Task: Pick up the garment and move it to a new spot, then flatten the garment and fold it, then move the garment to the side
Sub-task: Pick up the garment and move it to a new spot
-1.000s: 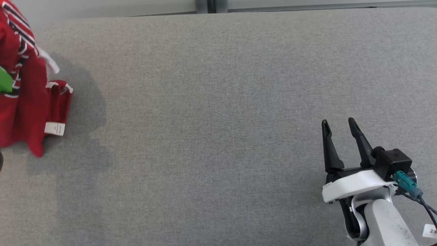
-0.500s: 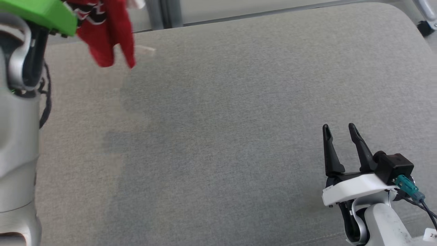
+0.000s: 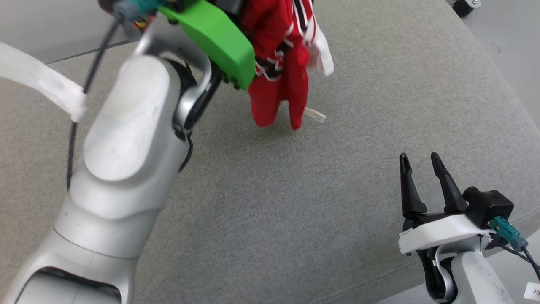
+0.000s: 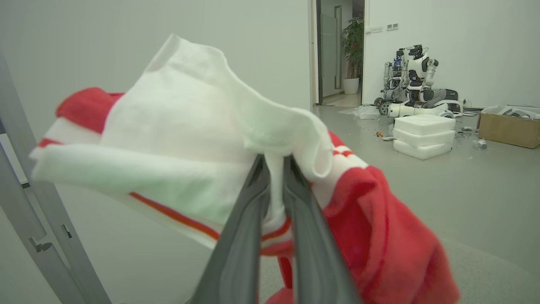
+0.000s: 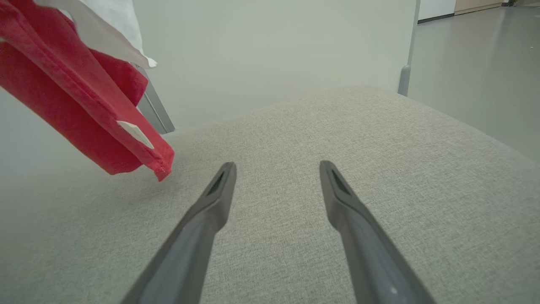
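Over the grey fabric tabletop [image 3: 337, 190], holding the red-and-white garment [image 3: 278, 84] aloft, pinched in the left gripper [image 4: 274, 160]; right gripper [image 3: 417, 155] spread, idle. Ideally lowering slowly, hem first.

Pose log: the left arm [image 3: 122, 139] reached from near left toward the far side, pale forearm raised and foreshortened, its green wrist cover [image 3: 211, 38] at the far end. Fingers of the left gripper [image 4: 274, 158] were pressed almost together, clamped on a fold of the garment [image 3: 278, 84], which hung free below. At near right, the right gripper [image 3: 419, 157] sat low ahead of its white wrist cover [image 3: 438, 230], fingers pointing far, parted, nothing between them.
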Tool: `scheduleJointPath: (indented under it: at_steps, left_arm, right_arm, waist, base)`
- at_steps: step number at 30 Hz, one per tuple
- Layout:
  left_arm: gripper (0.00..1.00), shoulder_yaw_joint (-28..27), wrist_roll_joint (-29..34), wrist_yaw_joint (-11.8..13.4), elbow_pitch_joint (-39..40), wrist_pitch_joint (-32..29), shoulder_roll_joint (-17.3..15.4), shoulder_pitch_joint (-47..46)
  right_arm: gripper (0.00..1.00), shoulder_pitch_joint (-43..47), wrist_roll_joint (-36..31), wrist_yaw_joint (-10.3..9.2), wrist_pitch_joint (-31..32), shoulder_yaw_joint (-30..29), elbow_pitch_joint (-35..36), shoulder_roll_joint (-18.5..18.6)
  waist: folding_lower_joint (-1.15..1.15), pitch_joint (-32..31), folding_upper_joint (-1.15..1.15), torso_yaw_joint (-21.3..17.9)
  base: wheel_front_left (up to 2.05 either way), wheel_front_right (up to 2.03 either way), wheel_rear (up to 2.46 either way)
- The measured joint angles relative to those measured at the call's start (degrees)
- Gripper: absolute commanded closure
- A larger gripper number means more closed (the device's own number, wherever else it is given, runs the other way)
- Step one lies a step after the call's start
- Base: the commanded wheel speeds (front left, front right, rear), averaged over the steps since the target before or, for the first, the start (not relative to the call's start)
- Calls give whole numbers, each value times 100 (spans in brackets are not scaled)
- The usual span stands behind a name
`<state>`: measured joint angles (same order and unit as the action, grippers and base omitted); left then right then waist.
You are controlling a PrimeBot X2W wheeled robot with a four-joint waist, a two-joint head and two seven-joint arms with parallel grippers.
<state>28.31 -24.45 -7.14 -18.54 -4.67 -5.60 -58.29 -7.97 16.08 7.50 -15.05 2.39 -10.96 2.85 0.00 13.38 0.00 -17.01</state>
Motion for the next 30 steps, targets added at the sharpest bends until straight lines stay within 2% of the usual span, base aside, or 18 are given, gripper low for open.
scheduleJointPath:
  at_steps: [6,15,16,17,25,30]
  left_arm:
    - [100,323,-90,-14,-619,364,58,888]
    - [100,358,-287,163,-1450,970,-45,2306]
    - [15,375,-299,162,-1518,1016,-64,2411]
    - [0,385,-315,160,-1564,1079,-78,2493]
    - [0,370,-288,155,-1504,1720,-107,2571]
    - [0,126,-89,285,-1136,1944,-311,2663]
  right_arm:
    - [0,3,26,0,0,-26,-4,-4]
    - [0,43,-120,0,0,-67,-9,-3]
    - [0,44,-127,0,0,-79,-11,-3]
    - [0,52,-158,0,0,-87,-19,-2]
    - [0,132,-257,0,0,-80,-38,-4]
    - [0,208,-320,0,0,-64,-35,-4]
  waist:
    - [0,91,0,73]
    - [0,63,0,458]
    - [0,53,0,508]
    - [0,41,0,561]
    - [0,-113,0,931]
    - [0,-308,0,1104]
  base:
    - [0,0,0]
    - [0,0,0]
    - [0,0,0]
    - [0,0,0]
    - [0,0,0]
    - [0,0,0]
